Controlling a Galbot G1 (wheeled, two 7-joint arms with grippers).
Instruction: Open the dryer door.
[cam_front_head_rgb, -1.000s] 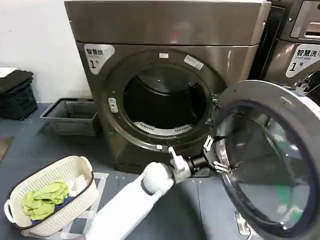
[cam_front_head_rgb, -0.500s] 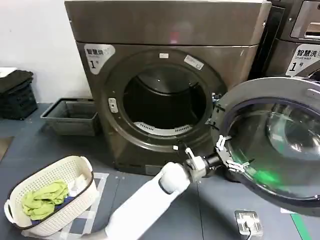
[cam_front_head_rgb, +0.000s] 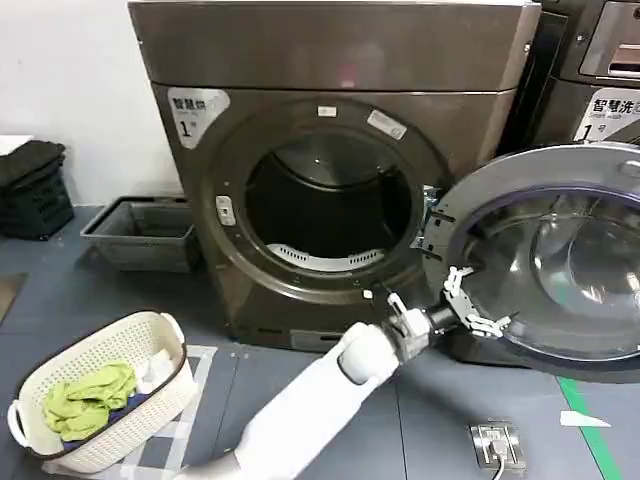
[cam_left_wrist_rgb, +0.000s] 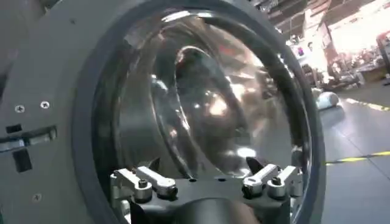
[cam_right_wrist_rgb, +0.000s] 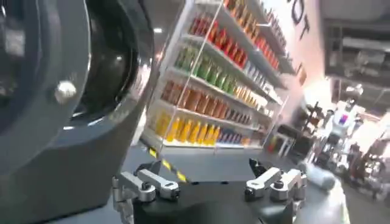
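The bronze-grey dryer stands with its drum opening exposed. The dryer door hangs swung wide to the right, its grey inner face and glass bowl turned toward me. My left arm reaches across the floor to the door's near lower edge. There the left gripper is open, fingers spread against the inner rim and nothing between them. In the left wrist view the left gripper sits just before the glass. The right gripper is open and empty, off by a dark machine front.
A white laundry basket with green cloth sits on the floor at front left. Behind it are a grey tray and a black crate. A second machine stands at the right. A floor socket lies below the door.
The door has swung farther open, away to the right. My left gripper has followed it rightward, staying at its inner rim.
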